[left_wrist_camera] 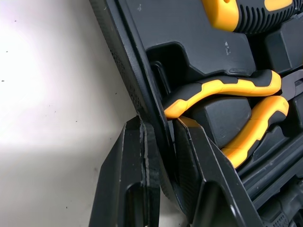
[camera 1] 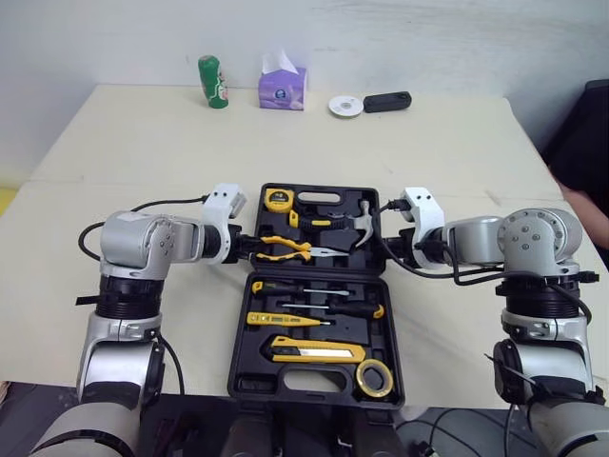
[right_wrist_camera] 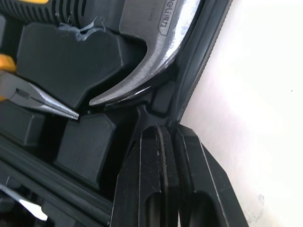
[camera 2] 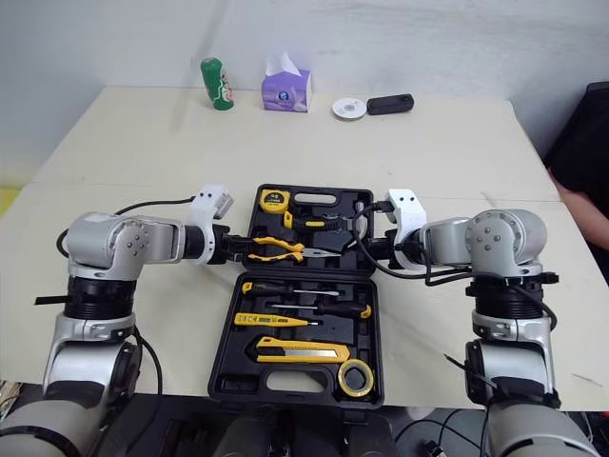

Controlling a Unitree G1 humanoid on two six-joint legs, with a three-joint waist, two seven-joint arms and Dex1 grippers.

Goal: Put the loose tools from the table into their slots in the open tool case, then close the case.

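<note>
The black tool case (camera 1: 249,381) lies open at the table's front middle. Its far half (camera 1: 319,191) holds a yellow tape measure (camera 1: 278,200), a hammer (camera 1: 357,227) and orange-handled pliers (camera 1: 284,249). The near half carries screwdrivers (camera 1: 343,309), a yellow utility knife (camera 1: 319,352) and a roll of tape (camera 1: 374,378). My left gripper (camera 1: 249,246) is shut on the far half's left wall (left_wrist_camera: 142,90), one finger (left_wrist_camera: 135,175) outside, the other inside. On the opposite side, my right gripper (camera 1: 390,249) pinches the right wall (right_wrist_camera: 199,61) beside the hammer claw (right_wrist_camera: 142,80).
Along the table's far edge stand a green can (camera 1: 213,82), a purple tissue box (camera 1: 283,86), a white disc (camera 1: 345,106) and a black device (camera 1: 386,101). A person's arm (camera 1: 585,209) shows at the right edge. Bare tabletop (camera 1: 114,162) lies on both sides of the case.
</note>
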